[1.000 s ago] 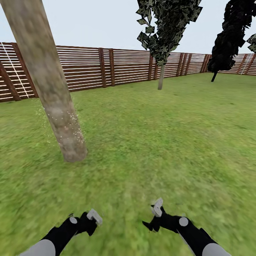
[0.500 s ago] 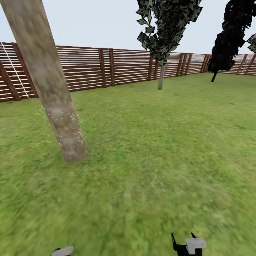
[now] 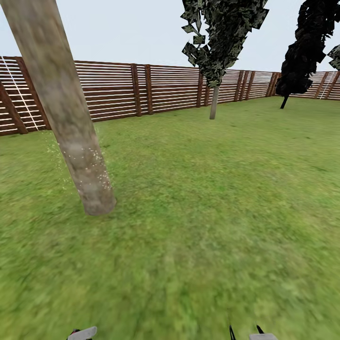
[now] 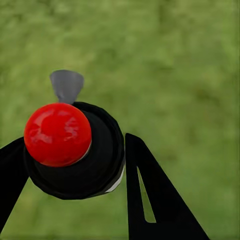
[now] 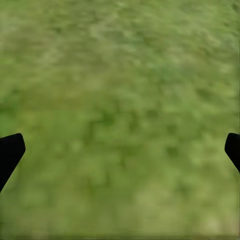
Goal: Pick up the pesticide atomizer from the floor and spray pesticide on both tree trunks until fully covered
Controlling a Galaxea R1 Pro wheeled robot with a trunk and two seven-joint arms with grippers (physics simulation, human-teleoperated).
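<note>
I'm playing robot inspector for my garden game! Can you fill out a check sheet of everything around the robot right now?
Surface: green lawn, blurry up close.
Job's things: one thick tree trunk leaning in the head view, with pale specks dusted on its lower part; sprayer with a red knob, black body and grey nozzle, sitting between the left gripper's fingers.
Clutter: nothing seen.
Grippers: left gripper closed on the sprayer; right gripper open, only grass between its tips.
Cables: nothing seen.
Surroundings: brown slat fence, two thin dark trees farther off, pale sky.
</note>
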